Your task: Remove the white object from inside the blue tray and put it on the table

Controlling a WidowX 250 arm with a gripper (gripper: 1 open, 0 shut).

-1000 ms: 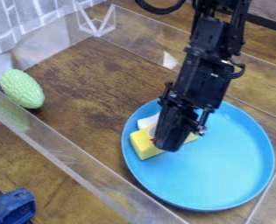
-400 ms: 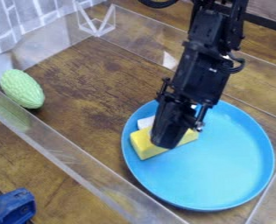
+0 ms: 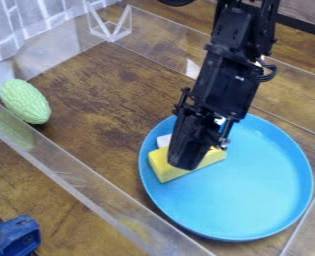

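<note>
Slightly higher and further left than a second ago, the black arm (image 3: pixel 224 85) leans down over the tray (image 3: pixel 253 190), which fills the lower right of the frame. Its claw (image 3: pixel 187 158) is pinched shut at the tray's left side, right over a yellow sponge (image 3: pixel 165 167) lying inside. A sliver of the white object (image 3: pixel 164 146) peeks out at the sponge's upper edge, still in the tray; whether the claw grips it I cannot tell. A green gourd (image 3: pixel 25 101) lies at far left on the table (image 3: pixel 106 90).
</note>
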